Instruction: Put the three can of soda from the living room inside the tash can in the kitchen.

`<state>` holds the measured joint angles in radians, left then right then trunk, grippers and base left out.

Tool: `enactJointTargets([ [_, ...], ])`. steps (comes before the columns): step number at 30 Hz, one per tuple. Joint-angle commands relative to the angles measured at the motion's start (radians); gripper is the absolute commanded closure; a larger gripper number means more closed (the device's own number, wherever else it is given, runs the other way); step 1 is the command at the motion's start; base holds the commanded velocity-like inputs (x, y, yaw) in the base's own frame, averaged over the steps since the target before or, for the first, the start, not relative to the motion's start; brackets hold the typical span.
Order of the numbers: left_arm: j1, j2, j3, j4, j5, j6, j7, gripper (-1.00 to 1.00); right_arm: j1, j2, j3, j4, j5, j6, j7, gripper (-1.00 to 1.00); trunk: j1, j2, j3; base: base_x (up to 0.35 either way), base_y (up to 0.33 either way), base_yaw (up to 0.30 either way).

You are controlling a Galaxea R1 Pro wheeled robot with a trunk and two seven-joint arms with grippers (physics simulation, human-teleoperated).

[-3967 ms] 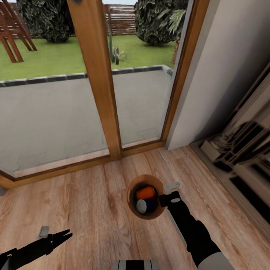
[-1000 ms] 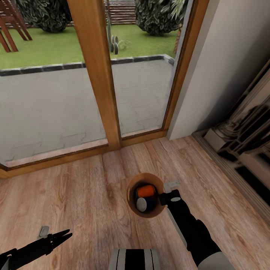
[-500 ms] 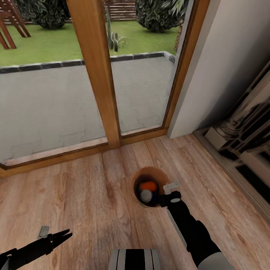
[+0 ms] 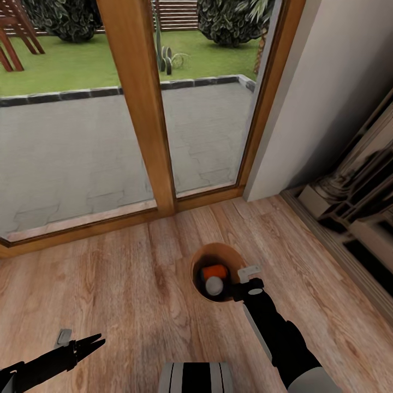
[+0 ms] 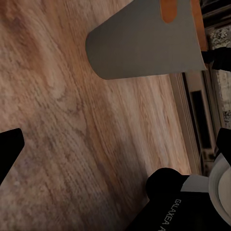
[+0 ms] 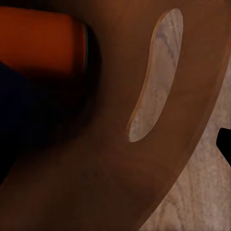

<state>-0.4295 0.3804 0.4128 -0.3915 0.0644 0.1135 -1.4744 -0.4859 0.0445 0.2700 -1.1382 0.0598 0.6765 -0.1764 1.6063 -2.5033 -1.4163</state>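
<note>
My right gripper (image 4: 244,277) is clamped on the rim of the trash can (image 4: 203,261), one pale finger (image 4: 249,269) lying over the edge on the right side and my black right arm running back toward the lower right of the head view. The bin hangs at the end of that arm above the light wood floor (image 4: 125,284), its brown mouth tipped toward my head camera so I look straight into it. Inside I see an orange soda can (image 4: 214,271) lying against the far wall and, just in front of it and touching it, a can end-on with its pale top (image 4: 214,285) facing me; its body colour I cannot tell from here, and a third can I cannot make out. My right wrist camera looks into the glossy brown interior (image 6: 110,183), where the orange can (image 6: 38,41) lies beside a dark blue shape (image 6: 17,110) and an oval handle slot (image 6: 154,77) in the wall lets the floor show through. My left gripper (image 4: 94,343) hangs low at the left, well apart from the bin, its two black fingers spread and holding nothing. From my left wrist camera the bin's pale grey outside (image 5: 144,43) is visible above the boards, clear of them. Ahead stand a wooden-framed glass door (image 4: 136,109), and beyond it a paved terrace (image 4: 71,153) and a lawn (image 4: 82,65); a white wall (image 4: 322,98) rises on the right.
</note>
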Motion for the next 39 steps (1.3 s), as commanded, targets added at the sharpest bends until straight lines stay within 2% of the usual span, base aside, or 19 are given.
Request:
enactJointTargets([
  [1, 0.0, 0.0, 0.0, 0.0, 0.0, 0.0, 0.0, -1.0, 0.0, 0.0, 0.0, 0.0, 0.0, 0.0, 0.0, -1.0, 0.0, 0.0, 0.0, 0.0, 0.0, 0.0],
  [23, 0.0, 0.0, 0.0, 0.0, 0.0, 0.0, 0.0, -1.0, 0.0, 0.0, 0.0, 0.0, 0.0, 0.0, 0.0, -1.0, 0.0, 0.0, 0.0, 0.001, 0.0, 0.0],
  [39, 0.0, 0.0, 0.001, 0.0, 0.0, 0.0, 0.0, -1.0, 0.0, 0.0, 0.0, 0.0, 0.0, 0.0, 0.0, -1.0, 0.0, 0.0, 0.0, 0.065, 0.0, 0.0],
])
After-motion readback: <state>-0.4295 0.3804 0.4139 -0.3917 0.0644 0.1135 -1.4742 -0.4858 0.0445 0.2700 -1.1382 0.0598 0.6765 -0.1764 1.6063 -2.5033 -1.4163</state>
